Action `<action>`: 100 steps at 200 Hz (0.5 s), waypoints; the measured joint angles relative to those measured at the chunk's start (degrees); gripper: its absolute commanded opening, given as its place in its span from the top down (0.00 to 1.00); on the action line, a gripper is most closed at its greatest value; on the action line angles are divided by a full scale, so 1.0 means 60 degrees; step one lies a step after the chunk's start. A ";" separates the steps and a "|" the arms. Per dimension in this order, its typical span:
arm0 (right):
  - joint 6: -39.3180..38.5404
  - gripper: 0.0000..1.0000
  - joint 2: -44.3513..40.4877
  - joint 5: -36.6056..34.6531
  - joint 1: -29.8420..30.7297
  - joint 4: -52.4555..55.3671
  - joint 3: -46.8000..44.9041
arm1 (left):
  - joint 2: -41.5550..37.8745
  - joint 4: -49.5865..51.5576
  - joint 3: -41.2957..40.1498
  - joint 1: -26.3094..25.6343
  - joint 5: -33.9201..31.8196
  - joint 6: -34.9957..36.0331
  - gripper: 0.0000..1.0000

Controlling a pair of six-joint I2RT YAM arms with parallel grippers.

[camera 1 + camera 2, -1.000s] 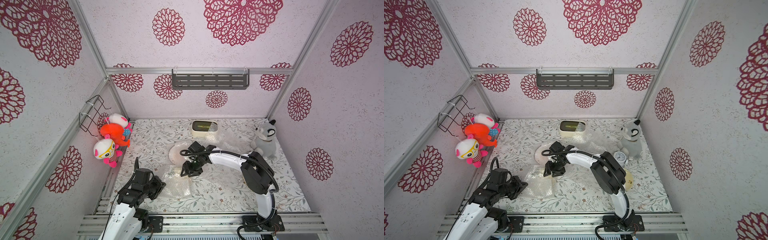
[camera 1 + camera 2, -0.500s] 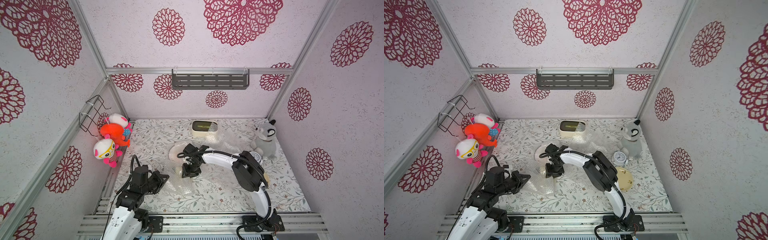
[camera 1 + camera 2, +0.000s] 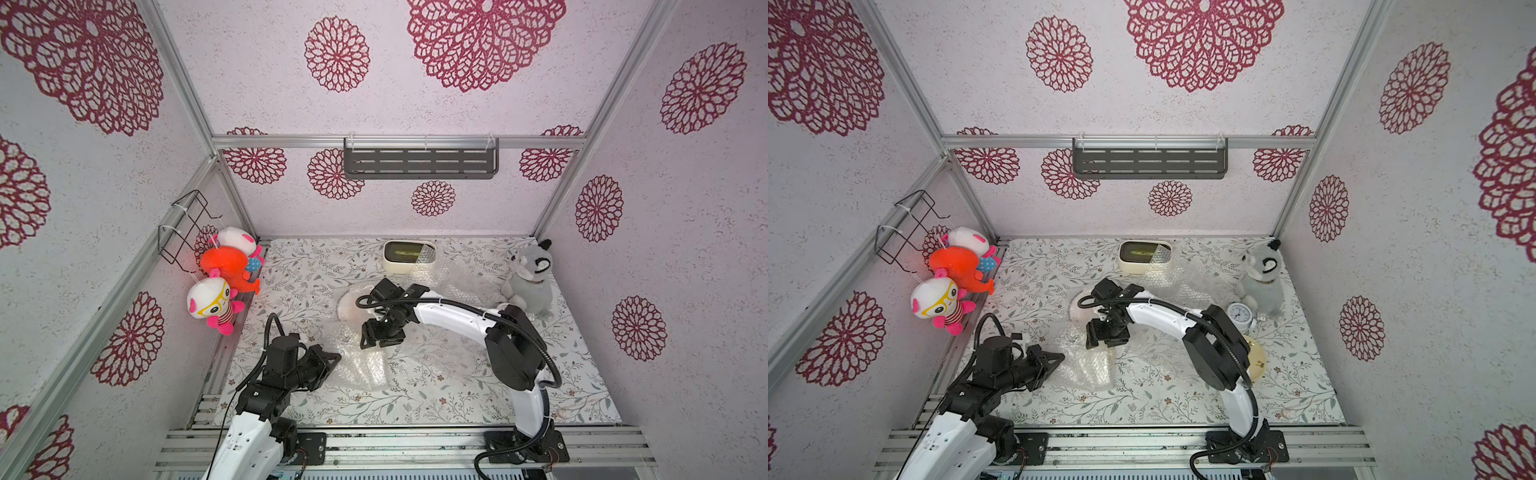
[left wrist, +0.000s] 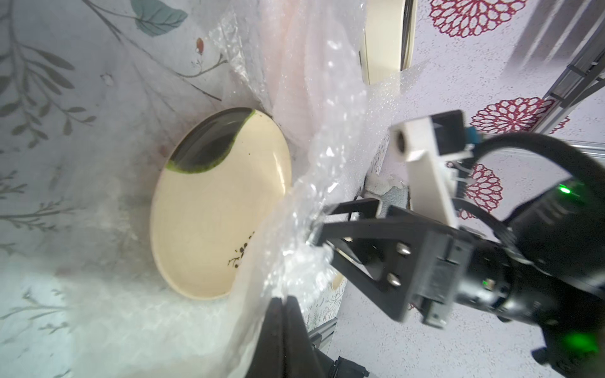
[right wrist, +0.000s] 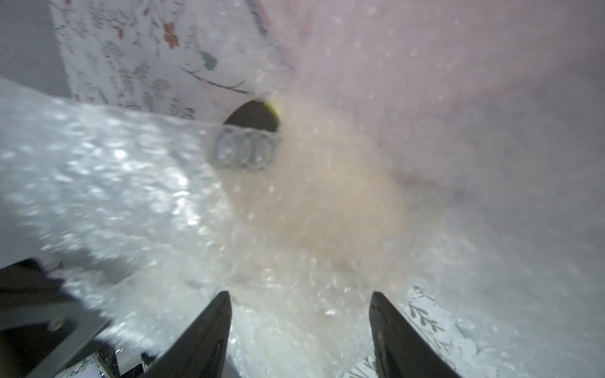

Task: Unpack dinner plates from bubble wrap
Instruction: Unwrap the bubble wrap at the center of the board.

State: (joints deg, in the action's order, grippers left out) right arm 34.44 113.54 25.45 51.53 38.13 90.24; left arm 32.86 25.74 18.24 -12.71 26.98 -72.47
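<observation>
In the left wrist view a cream dinner plate [image 4: 209,212] with a dark green patch at its rim lies on the mat, under a raised sheet of bubble wrap [image 4: 294,183]. My left gripper [image 4: 283,302] is shut on that sheet's edge; in a top view it [image 3: 336,356] sits at the near-left side of the bubble wrap [image 3: 365,365]. My right gripper [image 5: 299,304] hangs open over the same wrap, and the plate [image 5: 311,196] shows through it as a cream blur. A paler, still wrapped plate [image 3: 349,305] lies just behind. Another cream plate [image 3: 1256,357] lies bare at the right.
A loose bubble wrap sheet [image 3: 449,278] lies at the back, draped against a cream box [image 3: 409,257]. A grey plush [image 3: 530,276] and a small alarm clock [image 3: 1239,312] stand at the right. Plush toys [image 3: 224,270] hang on the left wall.
My left gripper has risen a little, keeping its hold on the wrap. The right gripper stayed over the wrap, narrowed and then opened wider; its elbow has swung.
</observation>
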 measured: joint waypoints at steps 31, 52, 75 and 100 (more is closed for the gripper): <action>0.0237 0.34 -0.0703 0.0681 0.0000 -0.0714 -0.1355 | 0.0000 -0.0025 -0.0197 0.0000 0.0000 -0.0004 1.00; 0.0455 0.33 -0.0747 0.0907 0.0000 -0.1140 -0.2157 | 0.0000 -0.0022 -0.0222 0.0000 -0.0004 -0.0004 1.00; 0.0710 0.28 -0.0845 0.0980 0.0000 -0.1490 -0.2667 | -0.0004 0.0011 -0.0222 0.0000 -0.0007 -0.0004 1.00; 0.0911 0.25 -0.1534 0.0947 -0.0022 -0.2084 -0.3093 | -0.0051 0.0095 -0.0222 0.0000 -0.0015 0.0000 1.00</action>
State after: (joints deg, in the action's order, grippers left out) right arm 39.90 104.33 31.14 51.40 25.63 71.68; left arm 32.56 26.30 16.91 -12.71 26.89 -72.47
